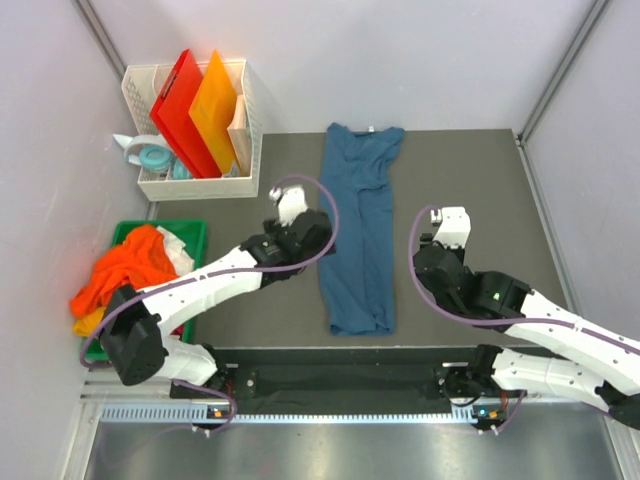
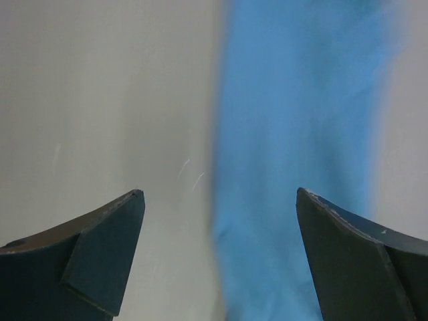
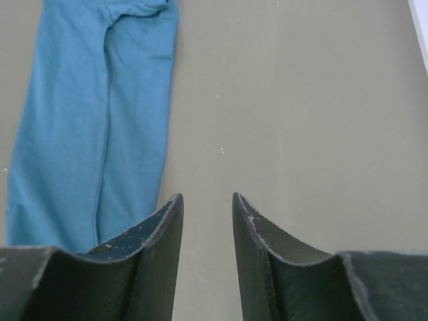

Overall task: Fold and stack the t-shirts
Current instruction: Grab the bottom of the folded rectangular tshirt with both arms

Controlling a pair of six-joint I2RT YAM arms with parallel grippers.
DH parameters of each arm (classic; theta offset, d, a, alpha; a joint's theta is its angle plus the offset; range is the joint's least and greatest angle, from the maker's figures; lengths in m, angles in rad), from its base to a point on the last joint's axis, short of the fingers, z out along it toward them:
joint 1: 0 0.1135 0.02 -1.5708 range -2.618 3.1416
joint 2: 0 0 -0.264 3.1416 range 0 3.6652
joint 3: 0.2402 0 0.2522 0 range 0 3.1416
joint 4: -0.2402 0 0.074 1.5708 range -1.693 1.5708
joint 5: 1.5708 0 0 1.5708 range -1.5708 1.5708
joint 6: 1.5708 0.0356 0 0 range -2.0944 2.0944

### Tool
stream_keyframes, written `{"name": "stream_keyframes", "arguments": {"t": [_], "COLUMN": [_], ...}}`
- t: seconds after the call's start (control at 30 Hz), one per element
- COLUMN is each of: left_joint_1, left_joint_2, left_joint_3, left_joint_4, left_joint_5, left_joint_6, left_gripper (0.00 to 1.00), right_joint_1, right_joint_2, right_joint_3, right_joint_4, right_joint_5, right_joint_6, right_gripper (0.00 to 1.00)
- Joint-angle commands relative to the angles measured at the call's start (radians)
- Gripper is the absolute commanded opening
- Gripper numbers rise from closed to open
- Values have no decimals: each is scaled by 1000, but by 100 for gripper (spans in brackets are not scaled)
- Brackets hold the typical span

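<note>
The dark teal-blue t-shirt (image 1: 358,228) lies on the grey mat, folded lengthwise into a long narrow strip running from back to front. It shows blurred in the left wrist view (image 2: 301,154) and at the left of the right wrist view (image 3: 93,127). My left gripper (image 1: 290,207) is wide open and empty above the shirt's left edge (image 2: 221,194). My right gripper (image 1: 450,226) is open and empty over bare mat to the right of the shirt (image 3: 207,197). Orange, yellow and white t-shirts (image 1: 125,270) are heaped in the green bin.
A green bin (image 1: 190,232) stands at the left edge. A white basket (image 1: 245,130) at the back left holds the red board (image 1: 180,110) and orange board (image 1: 215,110). A pair of headphones lies beside them. The grey mat (image 1: 470,180) fills the table.
</note>
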Motion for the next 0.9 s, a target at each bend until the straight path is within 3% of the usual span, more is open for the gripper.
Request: {"name": "stream_keyframes", "arguments": {"t": [0.0,0.07,0.27,0.5,0.73,0.87], "left_joint_1": [36,-42,-139,-211,-233,-244], "left_joint_2": [-71,-58,70,-176,-167,-54], "left_joint_3": [-141,-178,-115,-279,-299,-253], "left_joint_4": [-274,-226,-277,-95,-64,-55], "left_joint_5": [102,140,163,224,262,284], "left_joint_6": [-398,-347,-198,-221,-214,-189], "left_gripper": [97,95,95,96,84,74], "right_joint_1": [-7,-7,-7,-6,-4,-4], "right_joint_2": [-10,-13,-15,-48,-41,-26], "right_joint_3": [14,14,8,-55,-70,-67], "right_joint_4": [55,54,0,-34,-18,-3], "right_joint_5": [10,14,-2,-38,-62,-65], "right_joint_6": [19,20,86,151,140,128], "right_gripper": [36,36,36,36,36,36]}}
